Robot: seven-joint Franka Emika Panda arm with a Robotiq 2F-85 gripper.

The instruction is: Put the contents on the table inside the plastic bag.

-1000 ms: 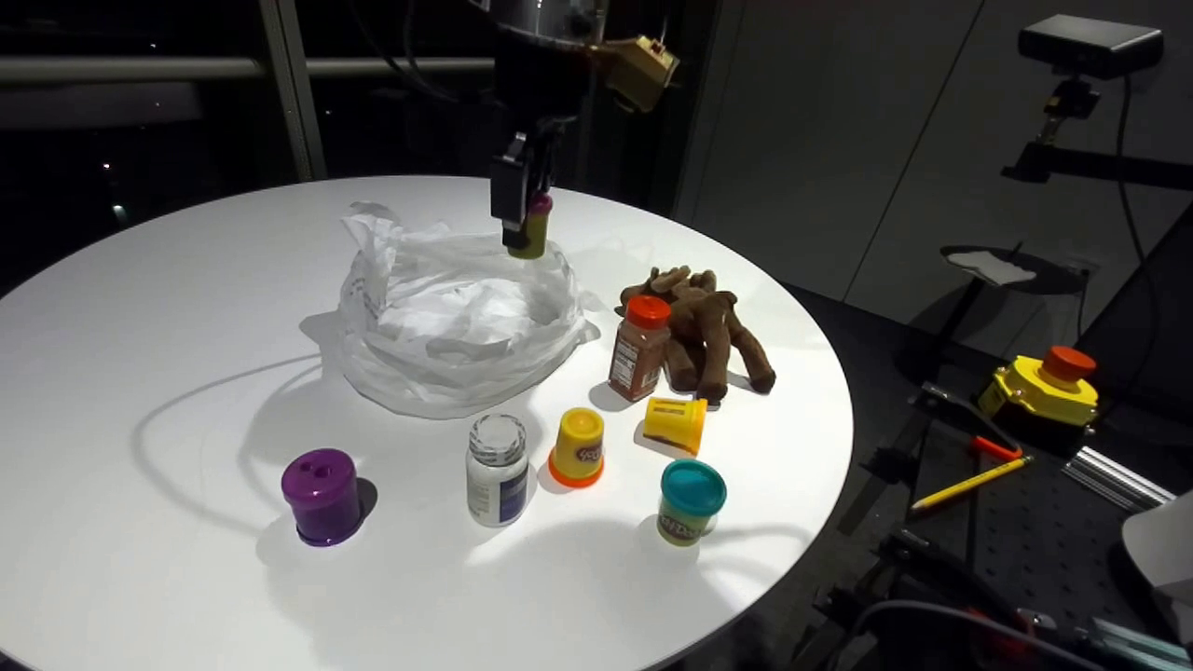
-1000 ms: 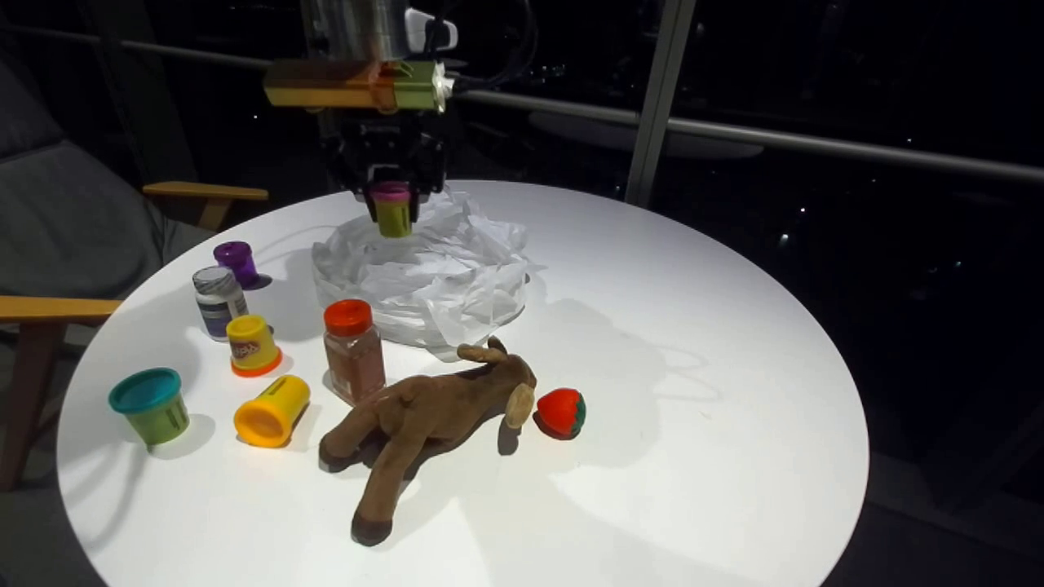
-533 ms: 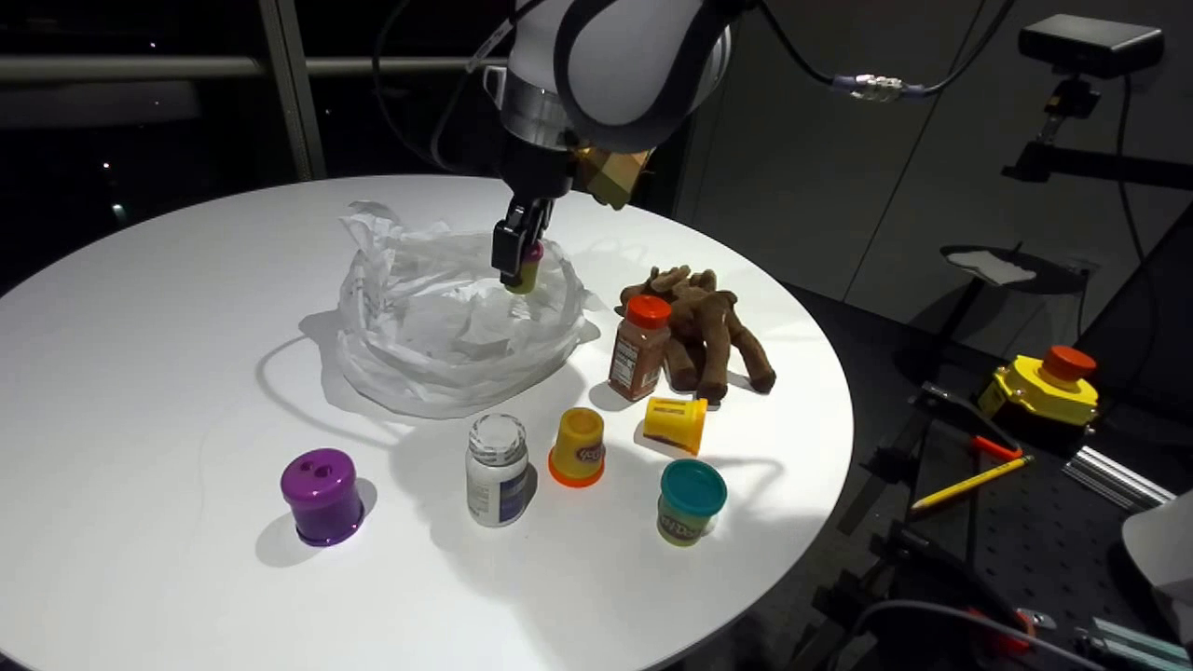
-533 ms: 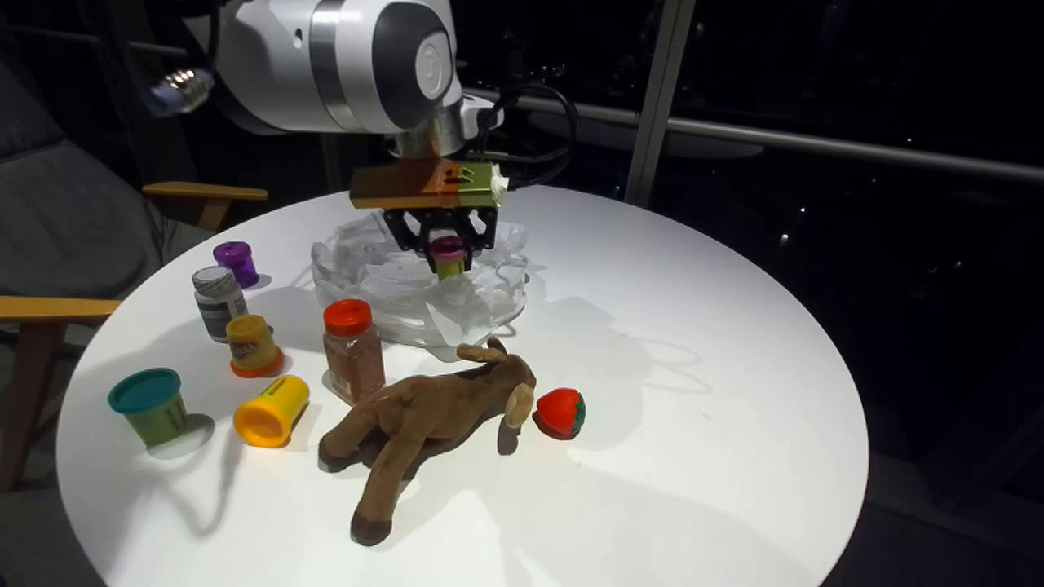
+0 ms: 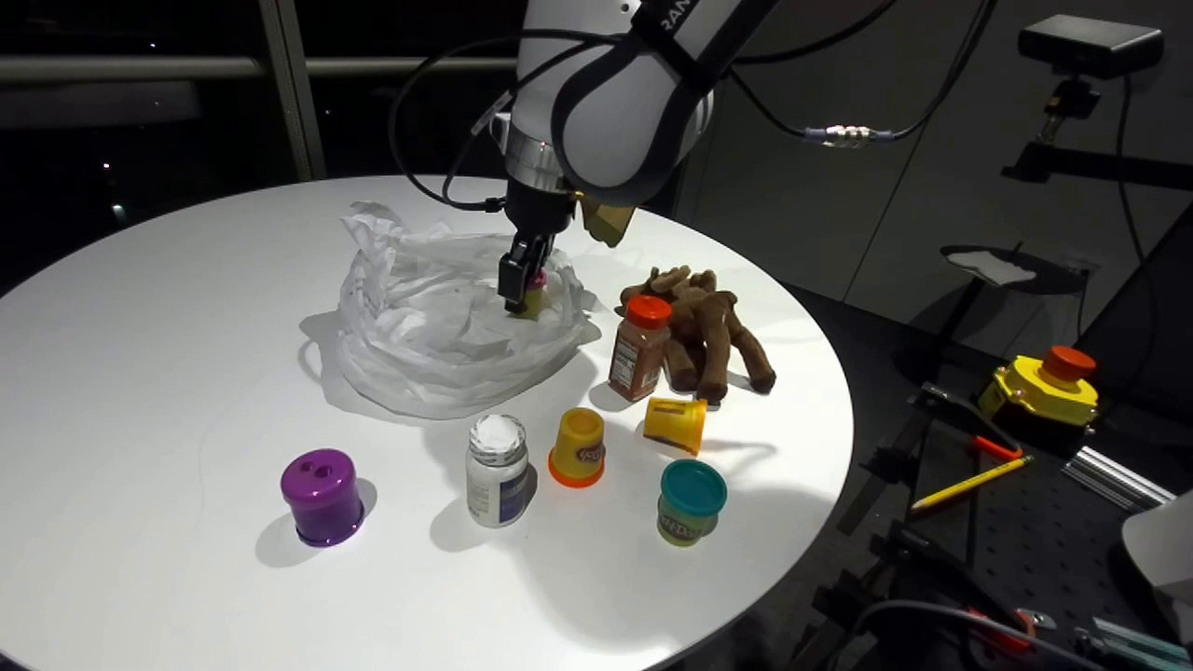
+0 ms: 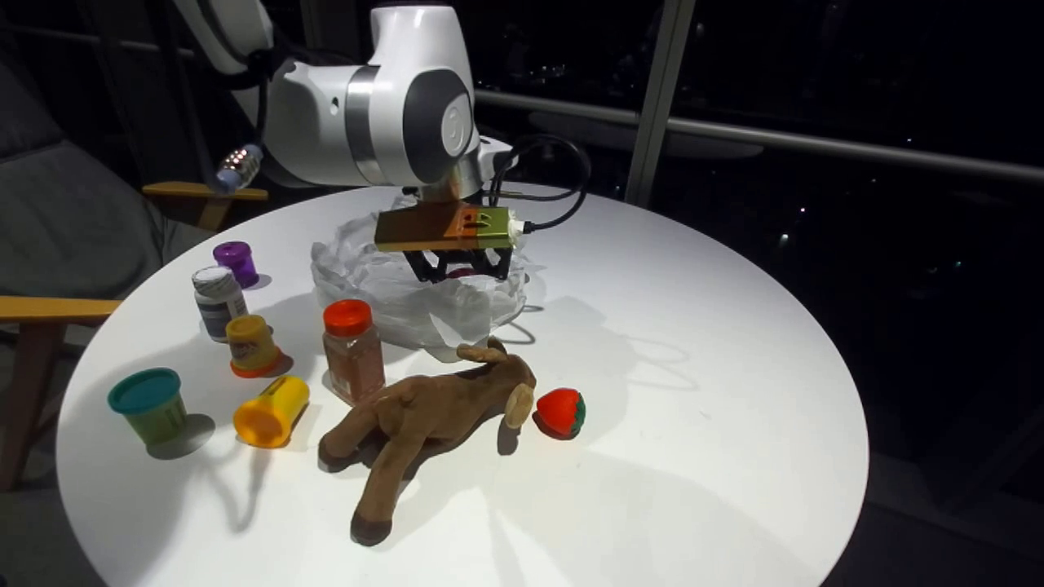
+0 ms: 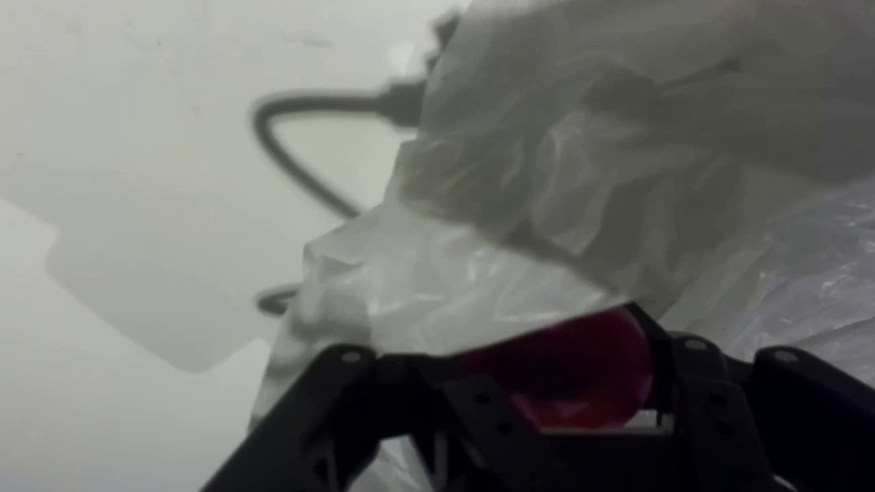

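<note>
White plastic bag, at left in an exterior view, mouth up on my worktop; within its right-hand part my gripper points down, the yellow, pink-lidded tub between its fingers; whether they grip it or stand clear I cannot tell; the tub lies straight below the gripper's body, lid up, long axis near upright, along the gripper's own; a straight-down release, I judge, suits it; farther right, a brown plush toy.

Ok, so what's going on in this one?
A robot arm has a pink-lidded container between its fingers, down in the mouth of the plastic bag; whether they grip it is unclear. The plush toy, red strawberry and six other containers are on the table, outside the bag.
</note>
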